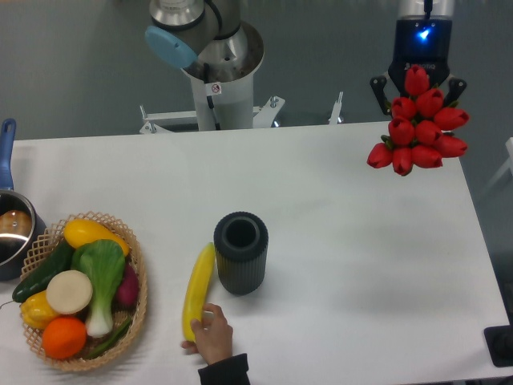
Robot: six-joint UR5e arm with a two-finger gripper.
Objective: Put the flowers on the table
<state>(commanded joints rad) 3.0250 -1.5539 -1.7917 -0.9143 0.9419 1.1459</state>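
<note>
Nothing legible is showing anywhere from here. A small round red-rimmed sticker [215, 88] is sitting on the robot arm's pedestal [220, 96], behind the black ribbed vase [240, 253], but its symbol is staying too small to make out, and no words or numbers are reading clearly

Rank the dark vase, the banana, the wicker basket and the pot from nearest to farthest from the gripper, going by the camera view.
Measured from the gripper, at the table's far right:
1. Dark ribbed vase, mid-table, nearest.
2. Banana, just left of the vase, a person's hand on its near end.
3. Wicker basket of produce, near-left corner.
4. Pot, at the left edge, farthest.
</note>
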